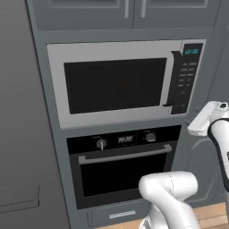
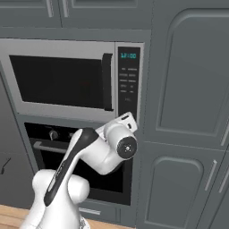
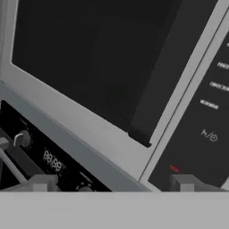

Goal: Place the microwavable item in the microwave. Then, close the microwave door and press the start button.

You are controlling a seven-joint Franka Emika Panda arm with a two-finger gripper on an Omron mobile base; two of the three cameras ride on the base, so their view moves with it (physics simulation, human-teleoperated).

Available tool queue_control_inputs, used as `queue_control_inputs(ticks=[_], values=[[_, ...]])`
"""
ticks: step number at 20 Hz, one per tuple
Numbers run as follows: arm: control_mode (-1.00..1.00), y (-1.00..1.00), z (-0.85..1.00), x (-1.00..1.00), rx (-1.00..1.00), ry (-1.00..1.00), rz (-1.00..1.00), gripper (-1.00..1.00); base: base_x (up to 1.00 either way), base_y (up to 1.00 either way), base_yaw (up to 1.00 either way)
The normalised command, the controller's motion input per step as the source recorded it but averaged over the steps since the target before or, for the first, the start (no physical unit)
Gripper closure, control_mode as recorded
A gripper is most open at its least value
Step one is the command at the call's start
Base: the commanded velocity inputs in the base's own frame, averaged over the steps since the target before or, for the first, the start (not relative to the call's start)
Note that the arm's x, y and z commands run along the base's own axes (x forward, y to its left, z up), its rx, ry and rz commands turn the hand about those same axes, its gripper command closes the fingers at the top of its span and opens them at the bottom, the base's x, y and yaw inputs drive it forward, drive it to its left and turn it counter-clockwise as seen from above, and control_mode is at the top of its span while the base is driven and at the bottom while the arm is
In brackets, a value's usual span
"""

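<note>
Microwave door [image 1: 114,85] shut, long axis horizontal, facing out, gripper [image 3: 114,182] spread near control panel [image 3: 201,129]

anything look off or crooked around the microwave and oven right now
Nothing stands out. The microwave door sits shut and flush in its silver frame, the control panel display is lit, and the oven below is closed with its bar handle level. No spills or damage show.

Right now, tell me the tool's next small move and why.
Probably ease the tool toward the start button low on the control panel. The microwave door already sits shut against its frame, and in the hand view the open fingertips hover just short of the panel's lower end, so only the press appears left.
</note>
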Motion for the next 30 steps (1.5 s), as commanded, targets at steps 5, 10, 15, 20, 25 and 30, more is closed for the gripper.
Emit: queue_control_inputs(ticks=[5,10,15,20,25,30], values=[[-1.00,-0.12,-0.15,0.52,0.09,-0.02,0.06,-1.00,0.00,0.00,0.00],[-1.00,-0.28,-0.08,0.55,0.09,0.00,0.02,-1.00,0.00,0.00,0.00],[-1.00,-0.29,-0.17,0.39,0.10,0.00,0.00,-1.00,0.00,0.00,0.00],[-1.00,-0.18,-0.19,0.45,0.09,0.00,0.00,-1.00,0.00,0.00,0.00],[-1.00,-0.03,-0.11,0.48,0.08,0.00,0.00,-1.00,0.00,0.00,0.00],[-1.00,0.00,-0.25,0.33,0.06,0.00,0.00,-1.00,0.00,0.00,0.00]])
